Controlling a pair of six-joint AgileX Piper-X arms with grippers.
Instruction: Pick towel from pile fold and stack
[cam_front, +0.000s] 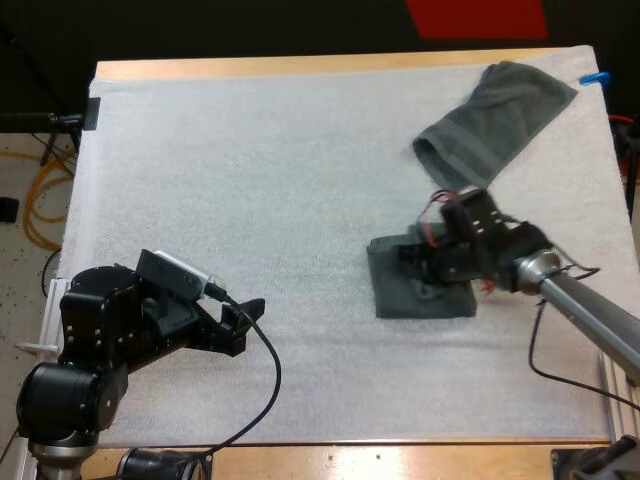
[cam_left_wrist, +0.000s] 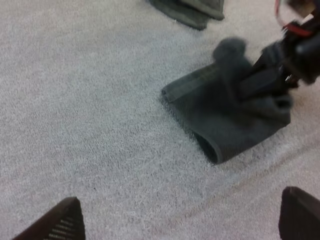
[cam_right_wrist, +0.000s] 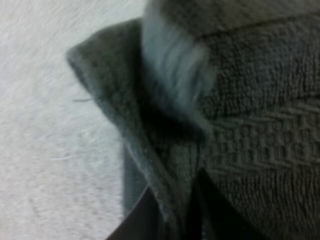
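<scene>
Grey-green terry in a small folded packet: the folded towel (cam_front: 400, 298) lies on the white mat (cam_front: 260, 180), right of centre. My right gripper (cam_front: 415, 265) is just above its middle, and its fingers (cam_right_wrist: 142, 220) are drawn almost together, pinching a raised ridge of the cloth. My left gripper (cam_front: 243, 325) hovers at the near left, well apart from the work, its fingers spread wide and holding nothing. A second, loose towel (cam_front: 495, 120) lies at the far right corner. I judge the step to be the closing fold. To do it well, I should carry the pinched layer low across the packet, line its hem up with the edge beneath, and let go only once it lies flat. Lifting high or pulling sideways would likely drag the whole packet out of square.
</scene>
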